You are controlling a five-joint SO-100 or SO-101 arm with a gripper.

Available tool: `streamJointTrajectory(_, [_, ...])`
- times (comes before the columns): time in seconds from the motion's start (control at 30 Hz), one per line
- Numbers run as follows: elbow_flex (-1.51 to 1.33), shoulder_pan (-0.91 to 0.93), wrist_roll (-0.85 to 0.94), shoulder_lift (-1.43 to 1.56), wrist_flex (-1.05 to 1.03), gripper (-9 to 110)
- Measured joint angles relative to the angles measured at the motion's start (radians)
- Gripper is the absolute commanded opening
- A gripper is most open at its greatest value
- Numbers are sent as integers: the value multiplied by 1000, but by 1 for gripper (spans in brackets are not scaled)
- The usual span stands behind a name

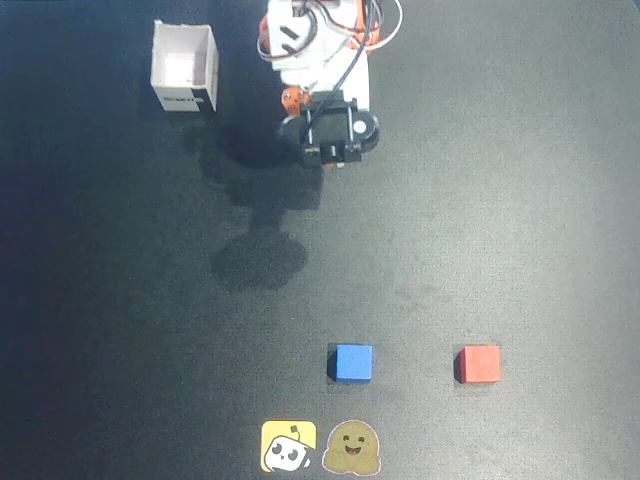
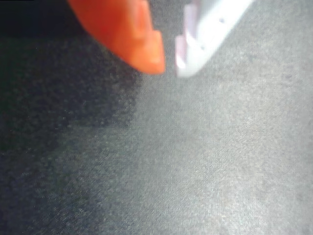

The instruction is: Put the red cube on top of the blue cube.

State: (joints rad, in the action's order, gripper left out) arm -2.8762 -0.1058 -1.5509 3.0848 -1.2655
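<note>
Two cubes apart, unobstructed

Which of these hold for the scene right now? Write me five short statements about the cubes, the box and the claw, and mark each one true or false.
1. The red cube sits on top of the blue cube. False: both lie apart on the table, side by side.
2. In the overhead view the red cube is to the right of the blue cube. True.
3. The claw holds the red cube. False: nothing is between its tips in the wrist view, only bare table below.
4. The white box stands at the upper left of the overhead view, far from both cubes. True.
5. Two stickers lie just below the blue cube in the overhead view. True.
</note>
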Motion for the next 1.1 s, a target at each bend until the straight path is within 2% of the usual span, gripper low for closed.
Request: streamJointTrajectory(1.1, [0, 0, 81, 0, 0, 0])
